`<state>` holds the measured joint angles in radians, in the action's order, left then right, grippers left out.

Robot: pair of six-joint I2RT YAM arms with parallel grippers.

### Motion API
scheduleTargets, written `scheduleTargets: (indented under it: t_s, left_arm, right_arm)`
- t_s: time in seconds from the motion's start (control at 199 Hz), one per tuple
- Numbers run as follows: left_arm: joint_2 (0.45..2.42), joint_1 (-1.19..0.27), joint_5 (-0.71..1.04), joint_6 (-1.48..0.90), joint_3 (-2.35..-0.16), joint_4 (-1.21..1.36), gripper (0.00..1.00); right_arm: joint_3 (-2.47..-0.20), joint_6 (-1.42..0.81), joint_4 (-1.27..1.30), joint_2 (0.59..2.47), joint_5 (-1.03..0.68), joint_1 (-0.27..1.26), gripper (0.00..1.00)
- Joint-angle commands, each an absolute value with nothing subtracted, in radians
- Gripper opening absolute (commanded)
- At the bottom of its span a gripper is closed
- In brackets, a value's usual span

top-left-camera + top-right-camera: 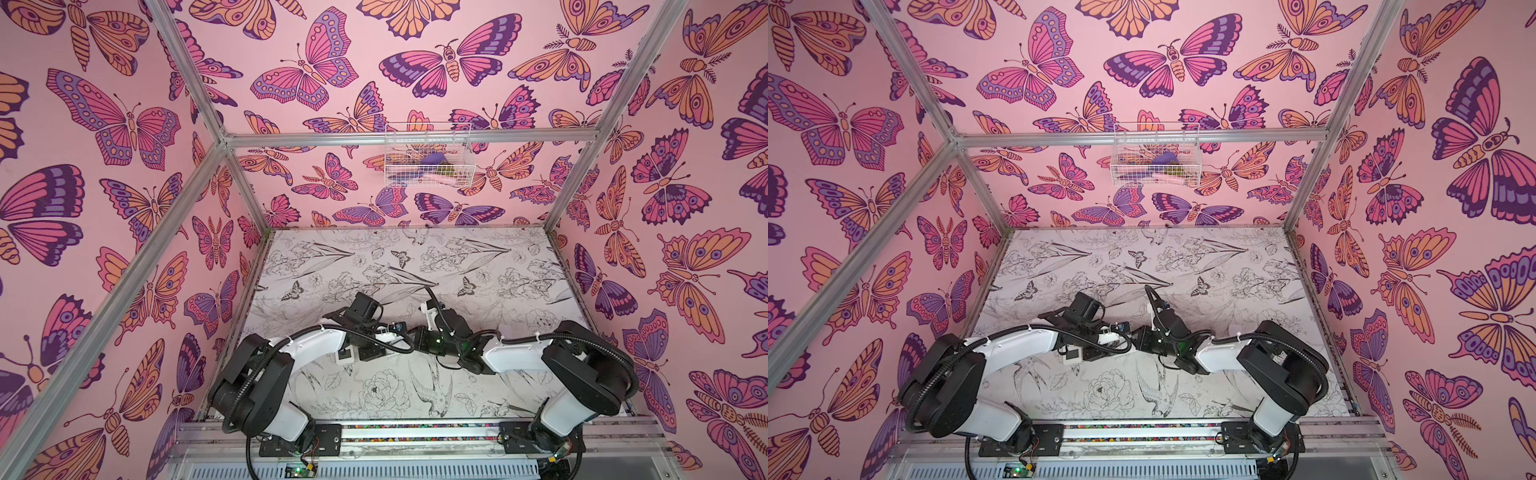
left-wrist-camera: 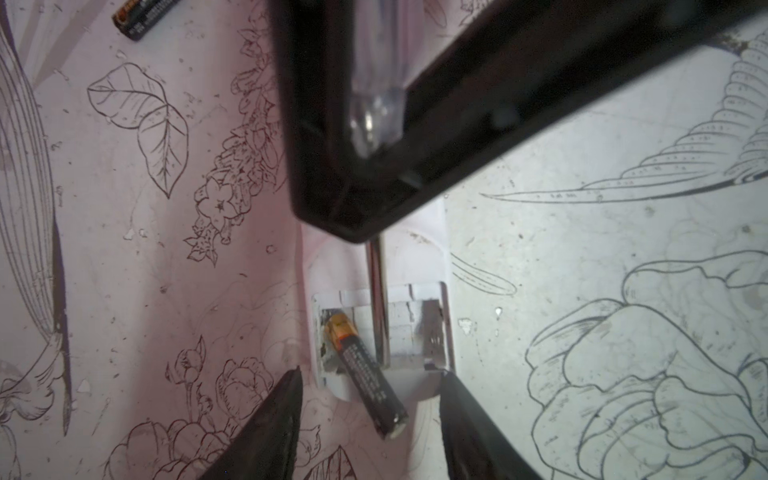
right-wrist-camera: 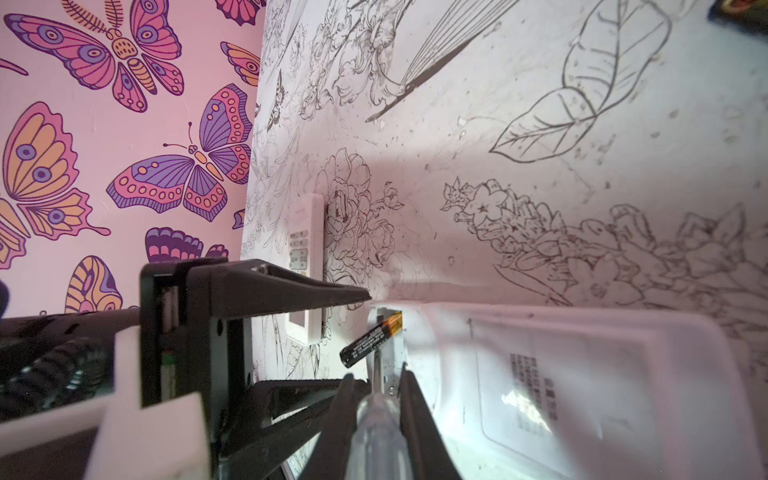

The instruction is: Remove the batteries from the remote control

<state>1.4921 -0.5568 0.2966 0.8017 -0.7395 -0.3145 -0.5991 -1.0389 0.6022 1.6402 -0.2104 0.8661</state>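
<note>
In the compartment [image 2: 424, 332]: a black battery [image 2: 365, 374] with an orange end is tilting, its orange end sitting low in the bay and its black end sticking up past the edge.
Remote [image 3: 602, 353]: white, lying back-up on the table [image 2: 582, 257], battery bay open.
Screwdriver [image 2: 377, 303]: the metal shaft is reaching into the compartment just beside the battery; cannot tell whether the tip is touching it.
Right gripper [image 3: 376, 374]: clamping tight on the screwdriver's clear handle.
Left gripper [image 2: 372, 372]: jaws standing moderately wide, one finger on each side of the battery's raised end, a gap showing on both sides, holding nothing.
Loose battery [image 2: 143, 16]: black, lying flat on the table, well apart from the remote.
Second remote [image 3: 305, 266]: white, lying buttons-up on the table, near the butterfly wall [image 3: 124, 124].
</note>
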Motion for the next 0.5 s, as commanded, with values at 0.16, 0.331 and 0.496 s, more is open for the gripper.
scheduleTargets:
  t_s: [0.16,0.331,0.496]
  left_arm:
    - [1.500,-0.554,0.291,0.794,-0.746,-0.310,0.42]
    - [1.494,-0.550,0.264,0.799,-0.734,-0.298,0.34]
    - [1.488,-0.548,0.264,0.805,-0.728,-0.291,0.24]
  right_arm:
    - [-0.630,-1.032,0.643,1.663,-0.211,0.869,0.00]
    - [-0.632,-1.034,0.636,1.660,-0.215,0.869,0.00]
    - [-0.631,-1.005,0.599,1.636,-0.209,0.867,0.00]
